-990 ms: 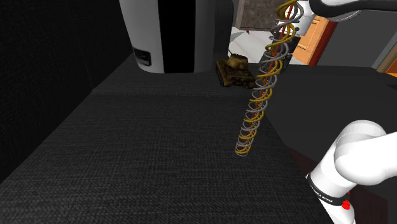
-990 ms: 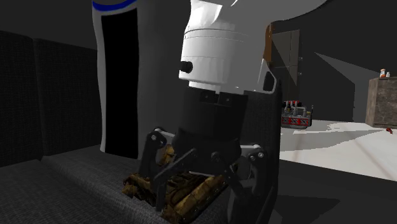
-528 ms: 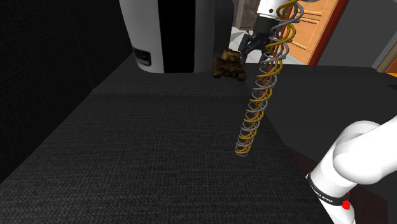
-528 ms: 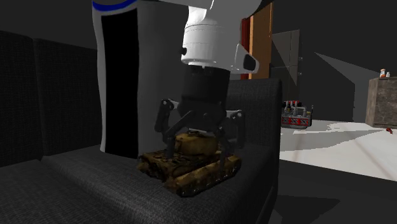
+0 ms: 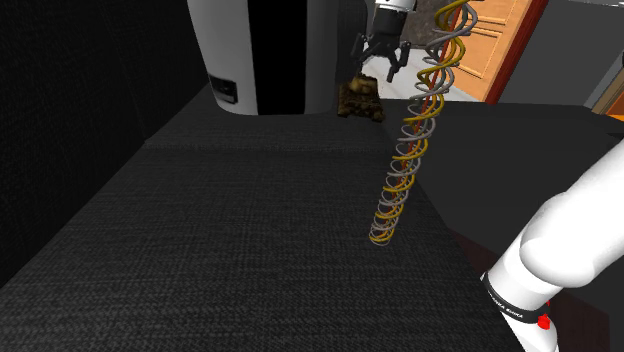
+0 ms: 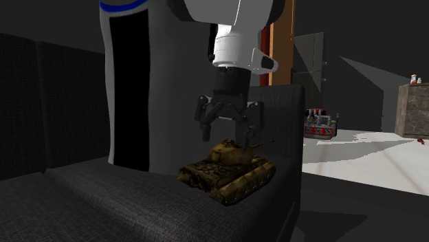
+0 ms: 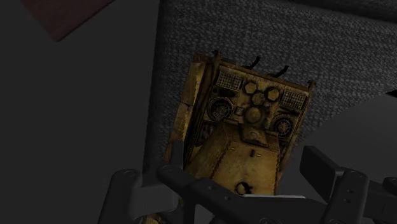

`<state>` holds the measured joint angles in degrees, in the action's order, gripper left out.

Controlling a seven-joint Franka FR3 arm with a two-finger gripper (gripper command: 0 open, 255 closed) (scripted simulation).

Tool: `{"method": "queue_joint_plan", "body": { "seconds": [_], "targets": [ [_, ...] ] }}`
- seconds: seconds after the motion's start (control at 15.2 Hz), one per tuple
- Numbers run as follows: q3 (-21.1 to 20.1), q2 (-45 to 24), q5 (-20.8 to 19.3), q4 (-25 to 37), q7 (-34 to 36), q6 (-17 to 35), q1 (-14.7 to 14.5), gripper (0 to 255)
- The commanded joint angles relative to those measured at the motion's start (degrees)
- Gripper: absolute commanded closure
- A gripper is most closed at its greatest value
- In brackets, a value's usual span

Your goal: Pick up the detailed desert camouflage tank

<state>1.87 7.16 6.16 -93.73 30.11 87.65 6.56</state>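
At the shoulder view's lower right, the smooth white arm [image 5: 570, 240] rose from its stand. A springy coil of grey, yellow and red cable [image 5: 405, 170] climbed from beside it toward the hand. Under both spread a dark sofa [image 5: 230, 230] in coarse woven fabric, its weave showing as fine ribs.

Toward the far end of that seat sat the tank [image 6: 230, 170], upright on its tracks, mottled sandy yellow and brown. It had a boxy hull, a rounded turret, grilles and round hatches on its deck, and thin aerials. In the wrist view one track ran just beside the edge of the weave, next to a smoother grey surface.

The black gripper [image 6: 227, 134] hung straight above the turret. Its angular, jointed fingers [image 7: 172, 178] were spread wide to either side and pinched nothing.

Beyond stood a tall white rounded column [image 5: 225, 50] framing a black area [image 5: 275, 50]. An orange panelled door [image 5: 500, 40] stood farther off, and a brown speckled cabinet [image 6: 412, 110] farther still.
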Motion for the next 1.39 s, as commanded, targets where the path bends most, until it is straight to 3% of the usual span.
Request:
{"method": "queue_joint_plan", "body": {
  "seconds": [0.0,0.07,0.66,0.73,1.32],
  "targets": [
    [0.5,-5.1,0.0,7.2,2.9,-2.6,0.6,0],
    [0.7,-7.2,0.0,10.1,3.8,-3.7,0.9,0],
    [0.6,-5.1,-0.1,1.5,3.3,2.7,0.8,0],
    [0.6,-5.1,-0.1,1.6,3.3,2.7,0.8,255],
    [0.6,-5.1,-0.1,1.5,3.3,2.7,0.8,255]
  ]
}}
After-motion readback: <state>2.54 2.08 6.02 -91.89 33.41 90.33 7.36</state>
